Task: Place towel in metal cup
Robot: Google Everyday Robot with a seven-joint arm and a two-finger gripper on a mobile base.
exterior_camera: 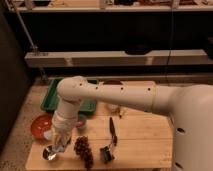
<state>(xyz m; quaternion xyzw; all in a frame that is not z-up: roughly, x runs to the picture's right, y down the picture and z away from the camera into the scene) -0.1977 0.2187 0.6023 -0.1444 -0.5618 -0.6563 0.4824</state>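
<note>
Hand (61, 141), its grip impossible to tell, hangs over the partly hidden metal cup (48, 153).

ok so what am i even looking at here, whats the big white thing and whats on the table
The big white shape is a robot arm, seen by one camera looking down on a wooden table. Its gripper hangs low at the picture's lower left, right by a metal cup. Something pale at the gripper looks like the towel, though I cannot be sure. Around it lie a red bowl, a green tray, dark grapes and a black utensil.
</note>
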